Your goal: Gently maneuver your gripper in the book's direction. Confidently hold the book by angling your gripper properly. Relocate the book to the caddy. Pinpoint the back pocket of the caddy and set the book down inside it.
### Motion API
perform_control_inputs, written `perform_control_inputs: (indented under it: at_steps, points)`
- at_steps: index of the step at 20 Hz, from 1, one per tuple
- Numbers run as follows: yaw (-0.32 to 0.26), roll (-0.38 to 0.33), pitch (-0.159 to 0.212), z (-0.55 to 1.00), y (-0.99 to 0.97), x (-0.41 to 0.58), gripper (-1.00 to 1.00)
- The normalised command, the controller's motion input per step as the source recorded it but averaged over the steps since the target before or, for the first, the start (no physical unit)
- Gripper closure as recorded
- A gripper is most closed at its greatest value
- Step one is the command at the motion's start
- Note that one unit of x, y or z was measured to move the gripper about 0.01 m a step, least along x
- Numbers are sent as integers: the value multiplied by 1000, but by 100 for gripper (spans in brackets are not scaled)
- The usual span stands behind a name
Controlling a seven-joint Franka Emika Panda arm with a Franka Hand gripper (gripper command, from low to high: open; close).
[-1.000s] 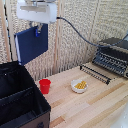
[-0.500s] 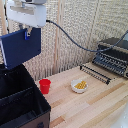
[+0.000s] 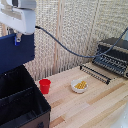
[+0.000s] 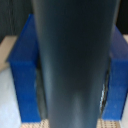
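Your claw (image 3: 18, 37) is pinching the top edge of the book (image 3: 15, 54), which hangs upright in the air over the caddy (image 3: 20, 102) at the exterior view's left. In the wrist view the book (image 4: 75, 65) fills the middle as a dark slab with a blue finger (image 4: 25, 75) on either side. The pale wooden worktop (image 3: 95, 102) carries a red cup (image 3: 45, 86), a small bowl (image 3: 79, 86) of yellow bits and a toaster oven (image 3: 112, 57), backed by a woven reed screen (image 3: 75, 30). Since half a second ago, the book has shifted further left and sits lower, its bottom edge now close above the caddy's far compartment.
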Motion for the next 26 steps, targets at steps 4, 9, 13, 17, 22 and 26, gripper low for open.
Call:
perform_control_inputs:
  at_steps: [4, 9, 13, 17, 22, 26]
  points:
    - [-138, -2, 0, 297, 645, 279, 100]
    - [-134, -27, 0, 118, 566, 345, 100]
    - [-106, -66, 14, 0, 381, 411, 100]
    - [-81, -62, 39, 0, 189, 401, -100]
    - [-13, -9, 38, 56, 35, 138, -100]
    - [0, 31, 98, 251, -19, 187, -100]
